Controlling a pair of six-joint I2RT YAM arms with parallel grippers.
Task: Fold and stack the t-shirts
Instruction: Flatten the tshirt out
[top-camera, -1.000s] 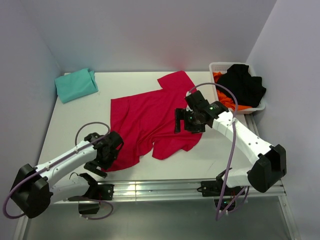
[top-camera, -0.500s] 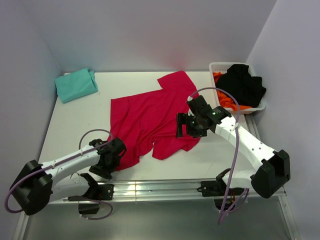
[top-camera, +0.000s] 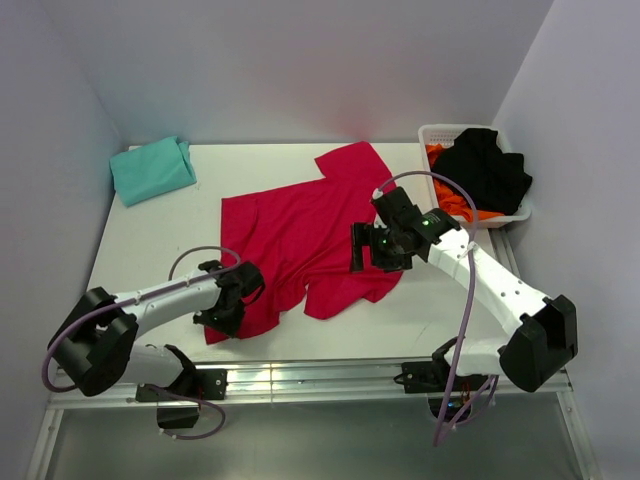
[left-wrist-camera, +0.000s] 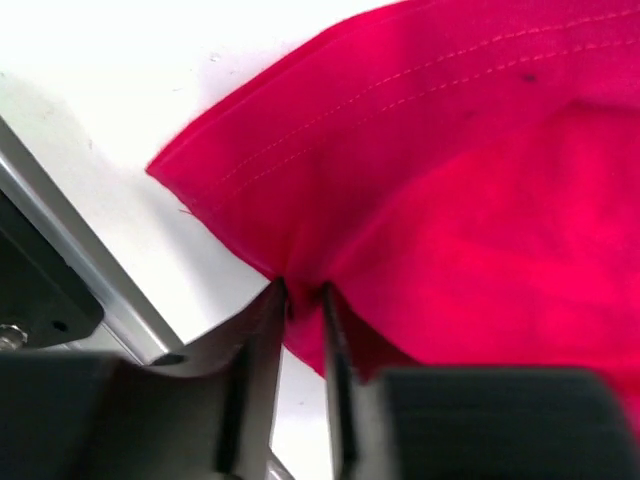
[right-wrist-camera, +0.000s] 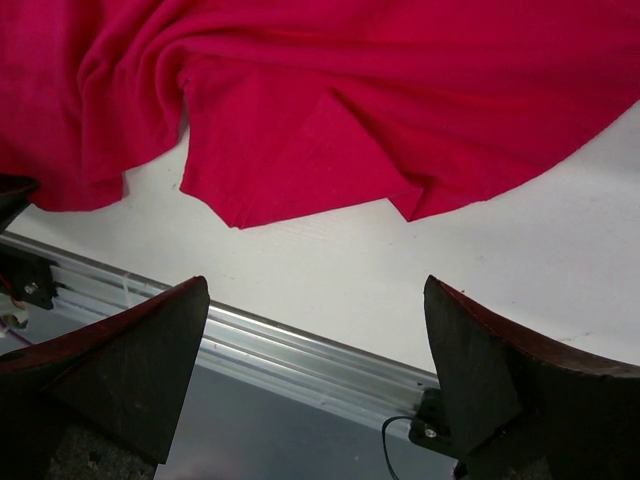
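Note:
A crimson-red t-shirt (top-camera: 300, 240) lies spread and rumpled across the middle of the table. Its near-left hem corner (left-wrist-camera: 300, 240) is pinched between the narrow fingers of my left gripper (left-wrist-camera: 303, 293), which is shut on the cloth low at the table's front (top-camera: 228, 312). My right gripper (top-camera: 375, 250) hovers over the shirt's right side, wide open and holding nothing; in the right wrist view its dark fingertips (right-wrist-camera: 180, 320) frame the shirt's ragged near edge (right-wrist-camera: 300, 190). A folded teal t-shirt (top-camera: 152, 168) rests at the far left corner.
A white basket (top-camera: 440, 132) at the far right holds a black garment (top-camera: 485, 165) over orange cloth (top-camera: 450, 205). An aluminium rail (top-camera: 330, 375) runs along the table's near edge, close behind the left gripper. Walls close in on the left, the back and the right.
The left gripper has slid right and forward to the red shirt's near-left hem corner and closed on it. The right gripper has barely shifted and stays open.

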